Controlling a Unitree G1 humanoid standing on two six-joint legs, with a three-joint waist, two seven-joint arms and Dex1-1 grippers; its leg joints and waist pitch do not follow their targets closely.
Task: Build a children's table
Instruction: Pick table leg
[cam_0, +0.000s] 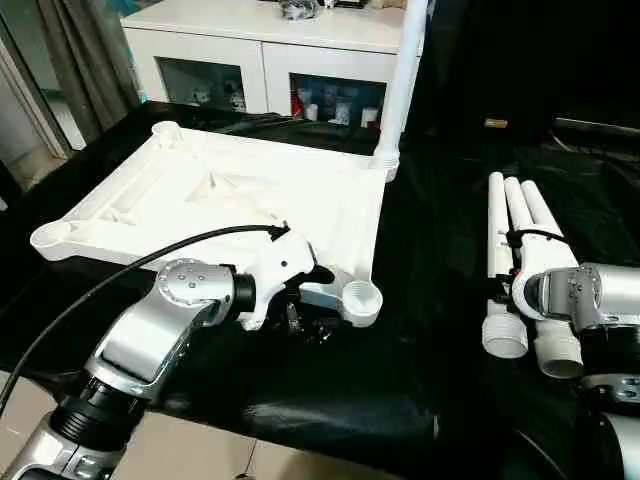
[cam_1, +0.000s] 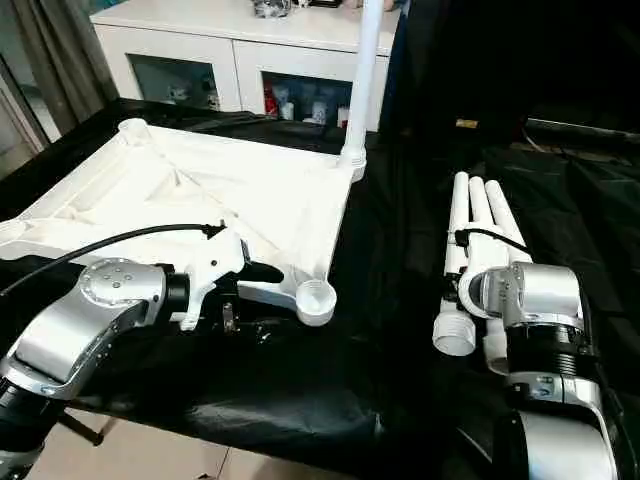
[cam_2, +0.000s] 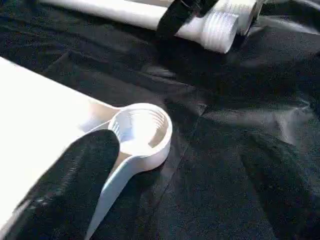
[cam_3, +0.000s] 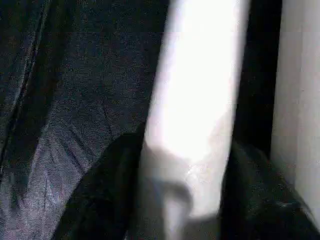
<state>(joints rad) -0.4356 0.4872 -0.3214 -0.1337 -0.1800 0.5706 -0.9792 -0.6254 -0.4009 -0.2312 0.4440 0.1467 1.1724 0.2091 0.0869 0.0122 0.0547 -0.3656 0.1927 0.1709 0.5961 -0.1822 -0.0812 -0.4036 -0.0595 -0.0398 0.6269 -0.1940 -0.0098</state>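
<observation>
While the left claw (cam_0: 300, 312) stays open by the tabletop (cam_0: 240, 200), clench right claw (cam_3: 187, 200) firmly round a leg (cam_3: 195, 100), lift straight.

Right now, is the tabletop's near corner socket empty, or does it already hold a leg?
Empty. The near corner socket shows bare inner threads, and three legs lie on the black cloth beside the tabletop.

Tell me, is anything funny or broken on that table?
Nothing looks broken. The tabletop lies upside down with one leg standing in its far corner. Three loose legs lie neatly side by side on the black cloth.
</observation>
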